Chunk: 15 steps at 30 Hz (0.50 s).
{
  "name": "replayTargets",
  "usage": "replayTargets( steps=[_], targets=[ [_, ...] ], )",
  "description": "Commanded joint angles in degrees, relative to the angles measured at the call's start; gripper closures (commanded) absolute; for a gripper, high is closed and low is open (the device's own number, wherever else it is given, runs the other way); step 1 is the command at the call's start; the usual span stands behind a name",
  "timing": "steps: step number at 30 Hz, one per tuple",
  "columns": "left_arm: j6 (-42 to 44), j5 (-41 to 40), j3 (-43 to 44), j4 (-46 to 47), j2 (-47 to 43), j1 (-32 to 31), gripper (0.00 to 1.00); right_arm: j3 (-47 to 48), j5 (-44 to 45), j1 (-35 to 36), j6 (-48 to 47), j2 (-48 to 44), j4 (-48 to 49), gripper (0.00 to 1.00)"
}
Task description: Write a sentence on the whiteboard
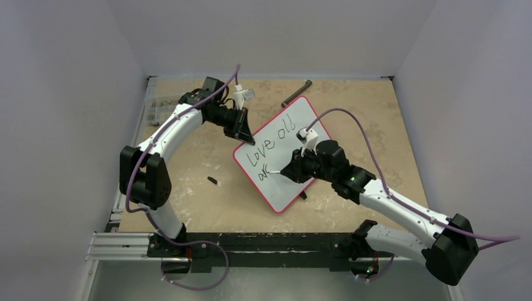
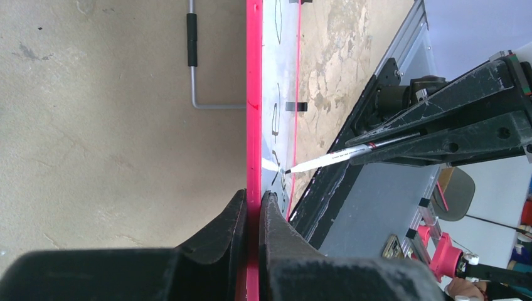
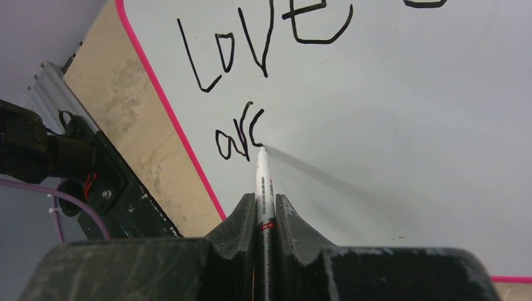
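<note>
Whiteboard [image 1: 302, 116] rim clamped in left pincer [image 2: 253, 198]; right pincer [image 3: 263, 202] grips marker [image 3: 261, 177], tip at sentence [image 3: 264, 68].

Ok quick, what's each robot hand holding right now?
Left gripper: shut on the whiteboard edge.
Right gripper: shut on the marker, tip touching the whiteboard.

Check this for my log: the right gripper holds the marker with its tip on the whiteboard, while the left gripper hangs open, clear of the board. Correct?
Not quite. The left wrist view shows the left gripper shut on the red rim of the whiteboard, not open and clear of it. The rest holds: the right gripper holds the marker with its tip on the board.
</note>
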Motion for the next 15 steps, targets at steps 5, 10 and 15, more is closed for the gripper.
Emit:
replayTargets(
  steps=[5,10,15],
  targets=[
    [1.7,-2.1,0.9,1.5,-2.8,-0.4,1.00,5.9,8.2,-0.2,-1.2,3.3,-4.4,1.00],
    [1.7,-2.0,1.0,1.5,-2.8,-0.4,1.00,7.3,7.5,-0.2,-1.3,4.4,-3.8,1.00],
    [1.7,-1.9,1.0,1.5,-2.7,-0.4,1.00,8.0,6.4,-0.2,-1.5,4.8,-2.6,1.00]
  ],
)
